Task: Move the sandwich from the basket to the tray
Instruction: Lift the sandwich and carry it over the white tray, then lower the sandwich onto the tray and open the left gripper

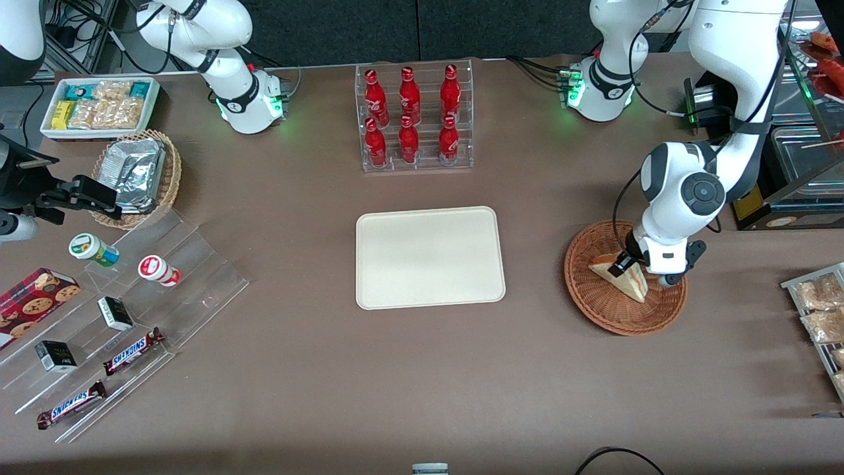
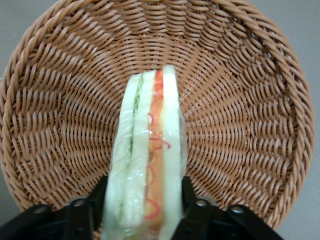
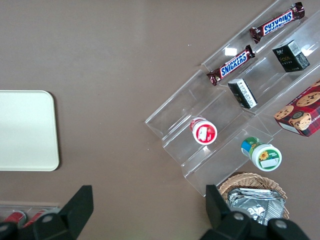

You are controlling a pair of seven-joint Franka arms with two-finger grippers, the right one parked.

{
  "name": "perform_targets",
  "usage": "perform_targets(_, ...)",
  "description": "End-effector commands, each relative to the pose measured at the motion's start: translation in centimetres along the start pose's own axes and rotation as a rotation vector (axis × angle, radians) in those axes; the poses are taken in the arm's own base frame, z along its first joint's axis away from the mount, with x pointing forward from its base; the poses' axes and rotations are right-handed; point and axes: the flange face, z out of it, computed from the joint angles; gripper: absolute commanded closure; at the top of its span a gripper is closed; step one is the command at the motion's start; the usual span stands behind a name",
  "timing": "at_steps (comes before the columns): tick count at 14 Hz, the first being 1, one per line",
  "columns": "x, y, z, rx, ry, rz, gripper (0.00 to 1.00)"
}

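Observation:
The sandwich (image 1: pixel 623 276) is a wrapped wedge of pale bread with a red-orange and green filling; it stands on edge in the reddish-brown wicker basket (image 1: pixel 593 307). My left gripper (image 1: pixel 638 270) is down in the basket with its black fingers (image 2: pixel 192 200) pressed on both bread faces of the sandwich (image 2: pixel 150 165), just above the basket's weave (image 2: pixel 240 100). The cream tray (image 1: pixel 430 257) lies flat in the middle of the table, beside the basket toward the parked arm's end; its corner shows in the right wrist view (image 3: pixel 25 131).
A clear rack of red bottles (image 1: pixel 414 117) stands farther from the front camera than the tray. Toward the parked arm's end are a tan basket with foil packets (image 1: pixel 138 173), a white snack bin (image 1: pixel 99 105) and clear steps with snacks (image 1: pixel 125 316). A snack rack (image 1: pixel 821 316) is toward the working arm's end.

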Motion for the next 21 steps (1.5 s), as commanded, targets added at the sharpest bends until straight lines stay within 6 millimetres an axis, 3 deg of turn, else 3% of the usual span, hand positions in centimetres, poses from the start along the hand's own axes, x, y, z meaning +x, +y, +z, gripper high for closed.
perform_targets(1, 0.6, 0.6, -1.6, -0.018, 0.02, -0.025, 0.99)
perform_targets(4, 1.1, 2.2, -6.1, 0.058, -0.024, -0.021, 1.0)
perform_targets(5, 0.4, 3.4, -7.7, 0.088, -0.039, 0.002, 1.0)
perform_targets(8, -3.0, 8.1, -13.2, 0.127, -0.053, 0.092, 1.0)
perform_targets(10, -7.7, 12.2, -15.0, 0.151, -0.062, 0.207, 1.0)
perform_targets(13, -15.5, 18.7, -14.2, 0.145, -0.047, 0.303, 1.0)
perform_targets(17, -23.2, 25.6, -11.2, 0.123, -0.045, 0.428, 1.0)
perform_targets(19, -27.4, 27.7, -8.4, 0.136, -0.044, 0.494, 1.0)
perform_targets(21, -29.6, 29.6, -6.7, 0.119, -0.041, 0.524, 1.0)
